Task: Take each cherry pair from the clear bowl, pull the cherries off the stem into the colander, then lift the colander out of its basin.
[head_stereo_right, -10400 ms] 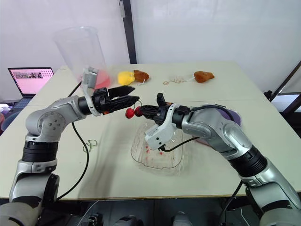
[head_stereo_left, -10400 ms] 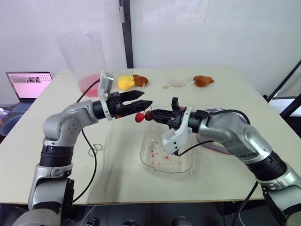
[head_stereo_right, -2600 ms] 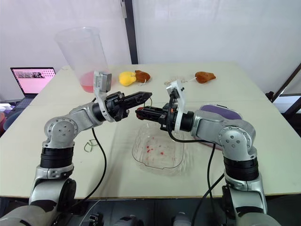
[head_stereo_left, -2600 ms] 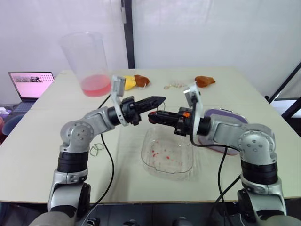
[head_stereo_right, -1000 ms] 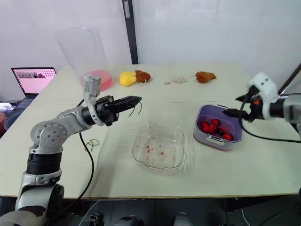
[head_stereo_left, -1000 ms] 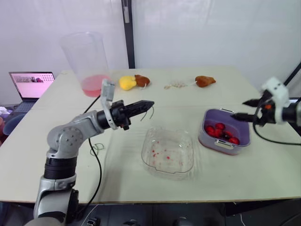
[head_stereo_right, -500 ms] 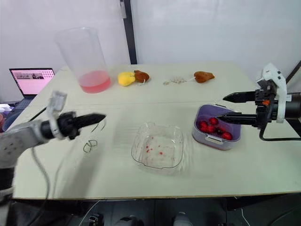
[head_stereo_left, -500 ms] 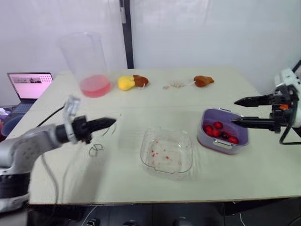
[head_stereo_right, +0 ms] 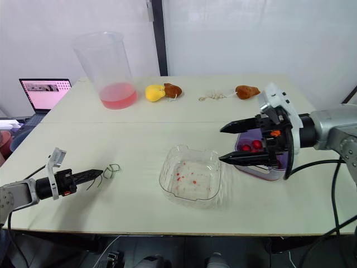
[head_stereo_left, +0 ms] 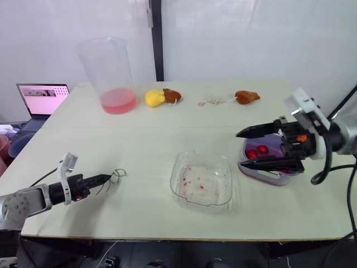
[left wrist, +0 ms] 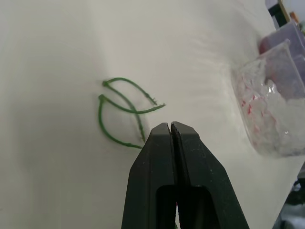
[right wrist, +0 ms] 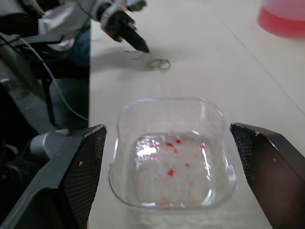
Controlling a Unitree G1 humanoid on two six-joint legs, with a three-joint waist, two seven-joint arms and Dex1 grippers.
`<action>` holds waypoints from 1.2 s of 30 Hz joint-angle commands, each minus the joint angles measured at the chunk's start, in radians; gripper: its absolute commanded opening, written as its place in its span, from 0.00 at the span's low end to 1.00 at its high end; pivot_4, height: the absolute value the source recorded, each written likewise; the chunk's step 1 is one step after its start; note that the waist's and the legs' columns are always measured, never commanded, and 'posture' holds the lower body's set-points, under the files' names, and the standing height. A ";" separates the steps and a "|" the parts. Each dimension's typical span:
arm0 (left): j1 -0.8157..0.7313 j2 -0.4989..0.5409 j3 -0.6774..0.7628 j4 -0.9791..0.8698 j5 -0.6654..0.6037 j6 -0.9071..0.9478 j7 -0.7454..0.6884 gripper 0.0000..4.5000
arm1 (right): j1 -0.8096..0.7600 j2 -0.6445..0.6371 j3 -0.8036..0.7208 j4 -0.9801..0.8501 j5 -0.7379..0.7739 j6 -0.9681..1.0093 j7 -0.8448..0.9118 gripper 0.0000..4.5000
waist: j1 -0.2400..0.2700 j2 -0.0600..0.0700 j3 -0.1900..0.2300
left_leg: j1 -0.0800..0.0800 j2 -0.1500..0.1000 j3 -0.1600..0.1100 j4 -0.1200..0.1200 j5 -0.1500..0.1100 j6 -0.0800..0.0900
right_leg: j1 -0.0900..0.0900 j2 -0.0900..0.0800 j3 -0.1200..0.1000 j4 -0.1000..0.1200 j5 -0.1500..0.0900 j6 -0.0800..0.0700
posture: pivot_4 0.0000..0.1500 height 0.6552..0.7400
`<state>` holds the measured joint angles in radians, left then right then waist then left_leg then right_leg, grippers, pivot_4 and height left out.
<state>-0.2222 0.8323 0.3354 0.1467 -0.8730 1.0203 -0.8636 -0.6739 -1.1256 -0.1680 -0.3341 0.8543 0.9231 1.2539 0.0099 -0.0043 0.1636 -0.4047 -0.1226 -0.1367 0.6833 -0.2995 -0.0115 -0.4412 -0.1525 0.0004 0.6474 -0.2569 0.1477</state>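
**A:** How much room do I have?

**B:** Plenty. Your counter [head_stereo_left: 167, 139] is open through the middle. The tall pitcher [head_stereo_left: 109, 72] stands well apart, at 11 o'clock from the clear bowl [head_stereo_left: 202, 181]. Mind the counter's front edge, close to the bowl at 6 o'clock.

**A:** And the bowl?

**B:** It holds only red smears, so I'd judge the picking finished. The colander [head_stereo_right: 262, 172] sits in its basin at 3 o'clock from the bowl, cherries [head_stereo_left: 262, 149] inside.

**A:** My hands?

**B:** Your right hand [head_stereo_left: 238, 149] is spread wide, one finger over the colander's near rim and one above. That looks like a line-up for the lift. Your left hand [head_stereo_left: 106, 178] is clenched low at 9 o'clock, probably there to shed stems away from the fruit. The bare stems [left wrist: 124, 112] lie just off its tips, and I cannot tell whether one is still pinched. You have your right hand straight up from the colander.
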 commanded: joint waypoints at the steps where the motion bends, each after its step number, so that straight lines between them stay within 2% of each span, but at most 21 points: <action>1: -0.028 -0.020 0.059 0.025 -0.005 -0.003 0.029 0.00 | -0.016 0.007 -0.004 -0.010 0.012 -0.005 -0.013 0.99 | 0.003 0.000 0.000 | 0.000 0.000 0.000 0.000 0.000 0.000 | 0.000 0.000 0.000 0.000 0.000 0.000 | 1.00 1.00; 2: -0.032 -0.027 0.065 0.034 0.001 -0.007 0.039 0.14 | -0.010 0.006 -0.002 -0.004 0.006 -0.013 -0.009 1.00 | 0.003 0.000 0.000 | 0.000 0.000 0.000 0.000 0.000 0.000 | 0.000 0.000 0.000 0.000 0.000 0.000 | 1.00 1.00; 4: -0.032 -0.024 0.065 0.038 0.030 -0.028 0.049 0.32 | 0.004 0.003 -0.001 0.012 -0.007 -0.036 0.008 1.00 | 0.000 0.000 0.000 | 0.000 0.000 0.000 0.000 0.000 0.000 | 0.000 0.000 0.000 0.000 0.000 0.000 | 1.00 1.00; 10: -0.066 0.063 0.120 0.087 0.065 -0.071 0.005 1.00 | 0.020 -0.002 0.001 0.075 -0.020 -0.092 0.078 1.00 | -0.004 0.000 0.000 | 0.000 0.000 0.000 0.000 0.000 0.000 | 0.000 0.000 0.000 0.000 0.000 0.000 | 1.00 1.00; 18: -0.135 0.138 0.125 -0.019 0.032 -0.055 -0.061 1.00 | 0.029 -0.003 0.012 0.108 -0.049 -0.037 -0.003 1.00 | 0.000 0.000 0.000 | 0.000 0.000 0.000 0.000 0.000 0.000 | 0.000 0.000 0.000 0.000 0.000 0.000 | 1.00 1.00; 20: -0.177 0.142 0.095 -0.075 0.019 -0.054 -0.093 1.00 | 0.042 -0.008 -0.001 0.098 -0.058 -0.028 -0.033 1.00 | 0.003 0.000 0.000 | 0.000 0.000 0.000 0.000 0.000 0.000 | 0.000 0.000 0.000 0.000 0.000 0.000 | 1.00 1.00; 24: -0.186 0.188 -0.083 -0.237 0.129 -0.199 -0.244 1.00 | 0.087 -0.016 -0.072 0.077 -0.048 0.022 -0.123 1.00 | -0.001 0.000 0.000 | -0.001 0.000 0.000 0.000 0.000 0.000 | 0.000 0.000 0.000 0.000 0.000 0.000 | 1.00 1.00; 29: -0.309 0.179 -0.211 -0.310 0.122 -0.279 -0.427 1.00 | 0.297 -0.096 -0.252 -0.024 -0.065 0.101 -0.166 1.00 | 0.004 0.000 0.000 | -0.002 0.000 -0.001 0.000 0.000 0.000 | -0.001 0.000 -0.001 0.000 0.000 0.000 | 1.00 1.00; 36: -0.542 0.095 -0.376 -0.297 0.165 -0.264 -0.490 1.00 | 0.636 -0.135 -0.618 -0.154 -0.206 0.215 -0.178 1.00 | 0.001 0.000 0.000 | -0.001 -0.001 0.000 0.001 0.000 0.000 | 0.001 0.000 -0.001 0.000 0.000 0.000 | 1.00 1.00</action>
<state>-0.7287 0.9371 -0.0238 -0.1293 -0.7180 0.7603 -1.3369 -0.0638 -1.2469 -0.6736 -0.4374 0.6727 1.1107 1.0749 0.0107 -0.0041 0.1634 -0.4055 -0.1231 -0.1361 0.6843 -0.2995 -0.0111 -0.4403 -0.1521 -0.0007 0.6476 -0.2568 0.1478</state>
